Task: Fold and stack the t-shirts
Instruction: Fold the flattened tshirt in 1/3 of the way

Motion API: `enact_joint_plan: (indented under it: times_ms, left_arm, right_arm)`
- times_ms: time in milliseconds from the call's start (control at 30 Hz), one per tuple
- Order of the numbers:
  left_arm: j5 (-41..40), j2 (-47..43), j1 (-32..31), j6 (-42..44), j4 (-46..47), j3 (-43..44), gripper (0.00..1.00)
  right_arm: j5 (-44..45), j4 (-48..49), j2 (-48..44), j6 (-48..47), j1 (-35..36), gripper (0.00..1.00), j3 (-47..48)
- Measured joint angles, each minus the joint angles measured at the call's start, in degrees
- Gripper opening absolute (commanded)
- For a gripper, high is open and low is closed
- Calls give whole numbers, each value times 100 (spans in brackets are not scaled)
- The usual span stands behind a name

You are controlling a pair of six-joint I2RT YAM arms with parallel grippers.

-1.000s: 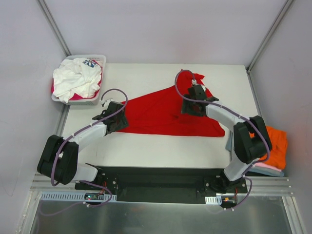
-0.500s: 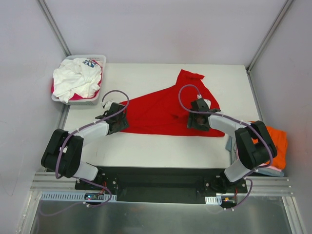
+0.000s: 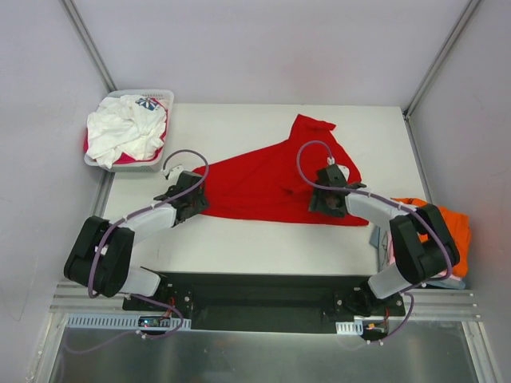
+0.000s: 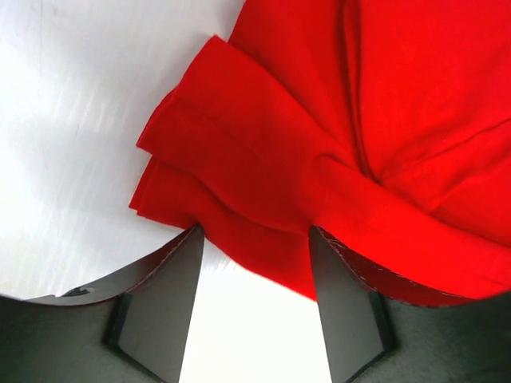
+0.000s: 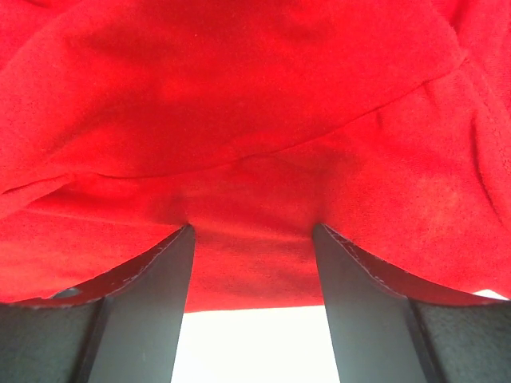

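White tabletop (image 3: 263, 239) inside a grey-walled booth carries the work, with both arm bases bolted along its near edge. Off the near right corner sits a pile of folded t-shirts (image 3: 457, 231), orange on top with paler layers under it, so part of the job looks done. A little farther in, the left gripper (image 4: 255, 233) is down at the near left corner of the red t-shirt (image 3: 267, 179); its jaws stand well apart, the doubled-over corner lies across the fingertips, and nothing looks pinched. The right gripper (image 5: 251, 231) is low over the shirt's near right hem, its jaws equally spread, with cloth lying between and over the tips but not clamped. The red shirt itself lies mid-table, spread out but skewed and creased, one part reaching toward the far edge, with no tidy fold in it yet. At the far left corner a white slotted basket (image 3: 162, 96) holds a crumpled white printed t-shirt (image 3: 124, 132). By my reckoning, folding the red one, stacking it, and emptying the basket all remain.
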Motion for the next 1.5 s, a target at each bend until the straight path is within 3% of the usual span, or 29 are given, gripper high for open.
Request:
enact_joint_plan:
  times_ms: [467,800,1067,1333,1500]
  left_arm:
    - [522,-1003,-4,-101,-592,-227,57]
    - [140,26,-7,-39,-505,208,56]
    - [83,66,-4,50,-284,223,56]
    - [76,-605,-4,111,-236,170,57]
    - [76,-63,-4,111,-192,293,57]
  right_arm:
    - [-138,-127,-260,61,-4,65,-199]
    - [-177,-208,-214,55,-7,65,-138]
    - [-197,-205,-214,46,-7,65,-138]
    - [-199,-208,-203,44,-7,65,-131]
    - [-201,-210,-184,46,-7,65,-109]
